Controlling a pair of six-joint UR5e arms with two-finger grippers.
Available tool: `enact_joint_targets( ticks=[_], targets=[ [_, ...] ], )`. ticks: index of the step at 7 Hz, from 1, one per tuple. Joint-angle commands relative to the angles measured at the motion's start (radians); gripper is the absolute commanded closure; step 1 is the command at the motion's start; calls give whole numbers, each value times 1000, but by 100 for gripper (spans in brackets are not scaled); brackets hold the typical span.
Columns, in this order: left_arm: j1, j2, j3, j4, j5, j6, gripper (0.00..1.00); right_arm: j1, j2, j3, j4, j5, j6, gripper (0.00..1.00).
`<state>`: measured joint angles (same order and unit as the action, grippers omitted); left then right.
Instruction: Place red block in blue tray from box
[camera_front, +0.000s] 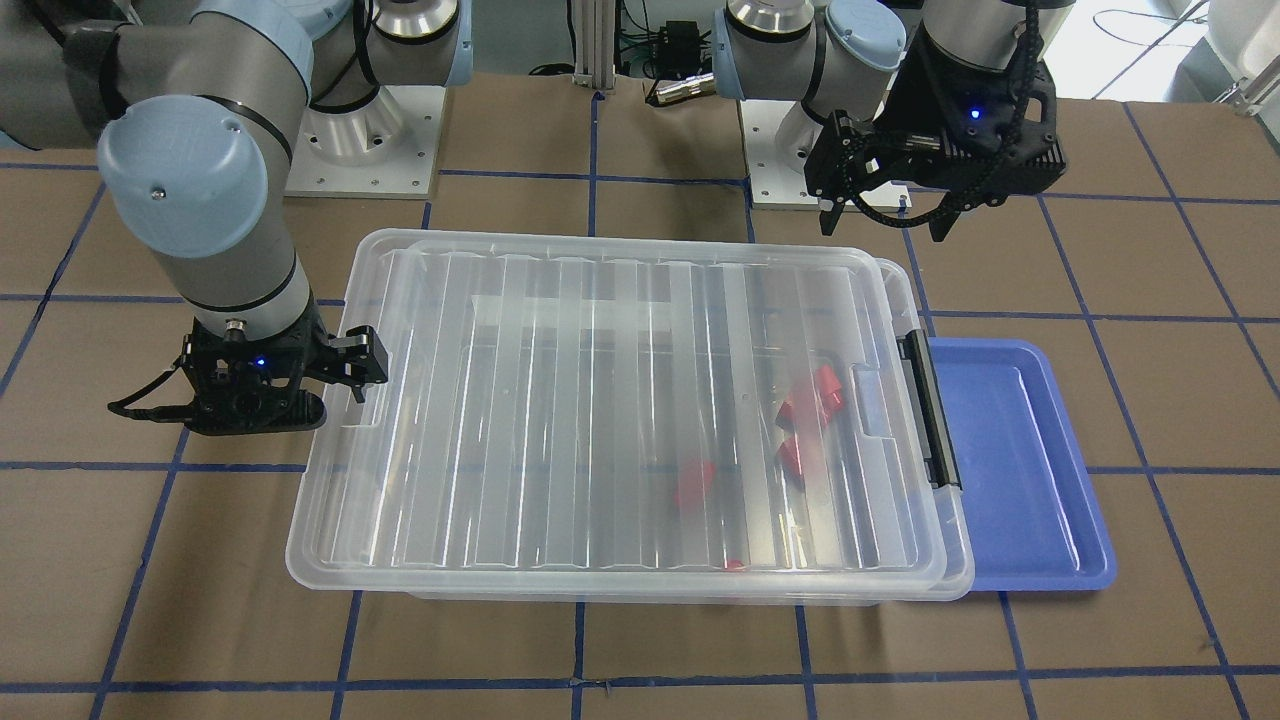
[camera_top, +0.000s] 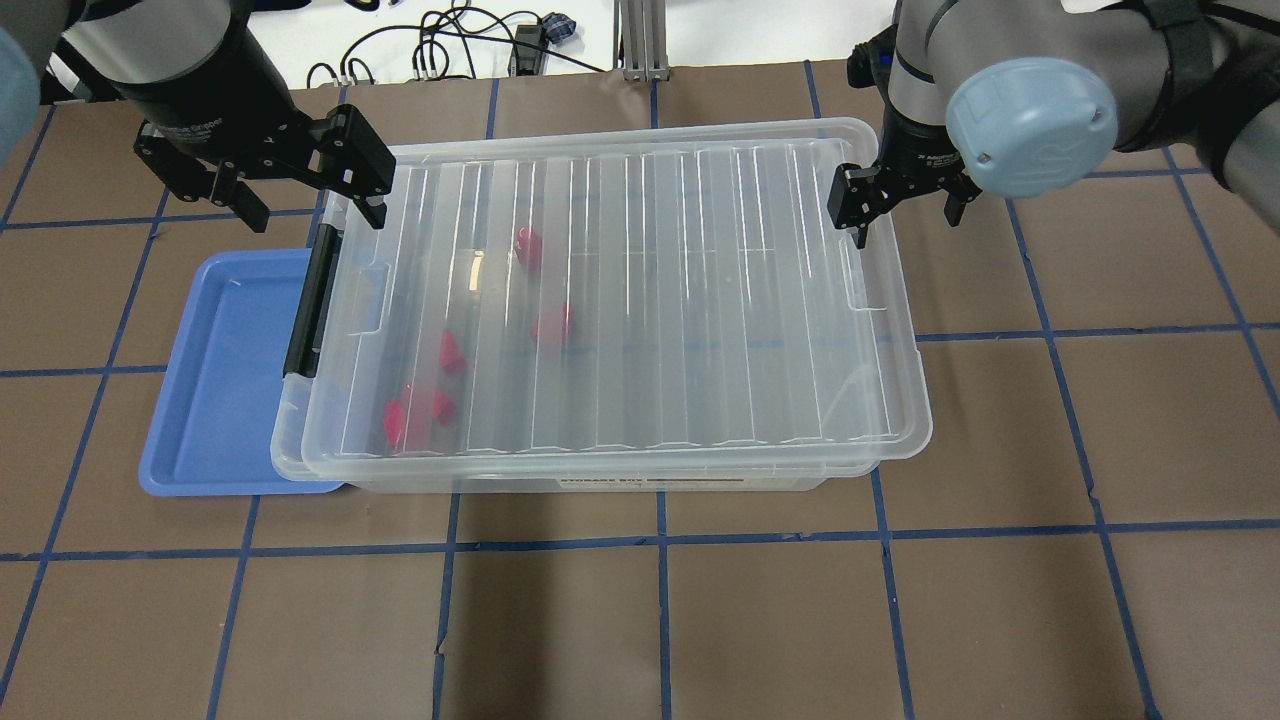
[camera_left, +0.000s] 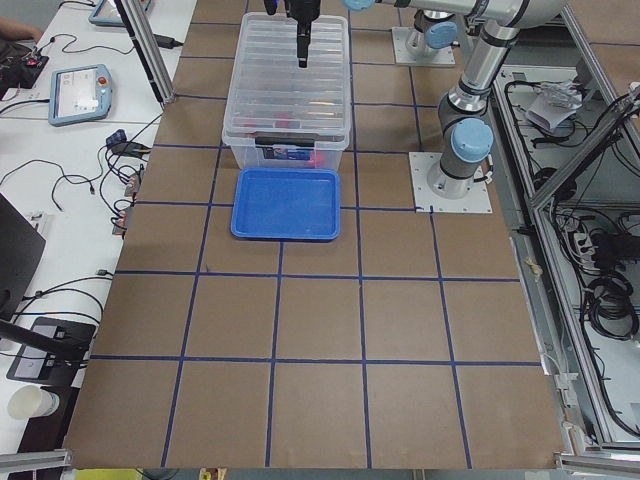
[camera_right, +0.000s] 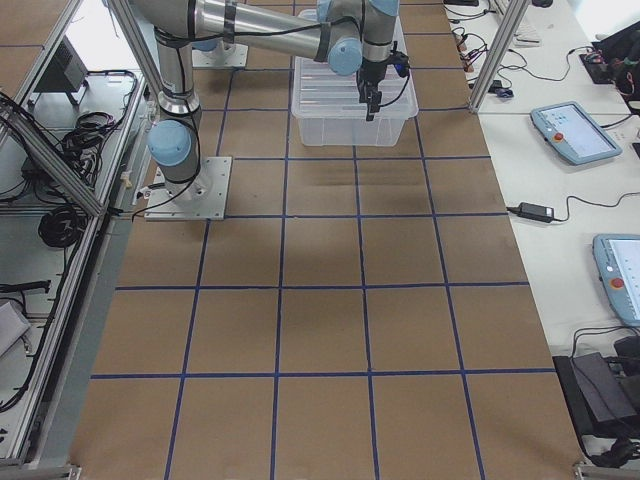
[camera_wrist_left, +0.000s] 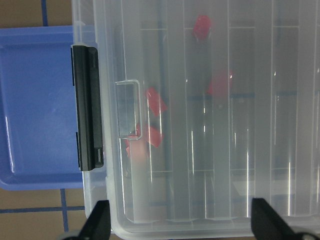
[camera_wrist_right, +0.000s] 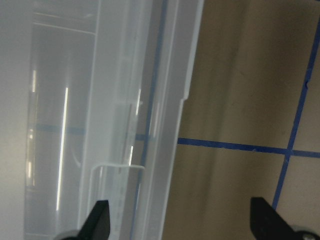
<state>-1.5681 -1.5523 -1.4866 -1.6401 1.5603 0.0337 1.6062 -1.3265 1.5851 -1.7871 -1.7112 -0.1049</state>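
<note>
The clear box (camera_top: 650, 300) stands mid-table with its ribbed lid on and its black latch (camera_top: 310, 305) at the tray end. Several red blocks (camera_top: 553, 323) lie inside near that end and show through the lid in the front view (camera_front: 800, 450) and the left wrist view (camera_wrist_left: 156, 102). The blue tray (camera_top: 215, 380) lies empty against the latch end. My left gripper (camera_top: 315, 222) is open and empty above the box's far corner by the latch. My right gripper (camera_top: 905, 220) is open and empty above the box's opposite short edge.
Brown table surface with blue tape grid lines (camera_top: 660, 535) surrounds the box. The arm bases (camera_front: 360, 140) stand on the robot's side of the box. Side tables with tablets and cables (camera_left: 85, 90) stand beyond the table's long edge.
</note>
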Motion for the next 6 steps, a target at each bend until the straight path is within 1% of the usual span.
enact_joint_targets(
  ticks=[1,3,4,5,6],
  targets=[
    [0,0,9,0,1,2,0,-6,13,12,-1,-22,2,0],
    [0,10,-1,2,1,2,0,-8,16,12,-5,-22,-1,0],
    [0,-6,3,2,3,-3,0,-12,20,13,-5,-25,-4,0],
    [0,-3,6,0,6,-3,0,-40,26,13,-2,-71,-16,0],
    [0,4,2,0,1,-3,0,-64,26,12,5,-76,-18,0]
  ],
)
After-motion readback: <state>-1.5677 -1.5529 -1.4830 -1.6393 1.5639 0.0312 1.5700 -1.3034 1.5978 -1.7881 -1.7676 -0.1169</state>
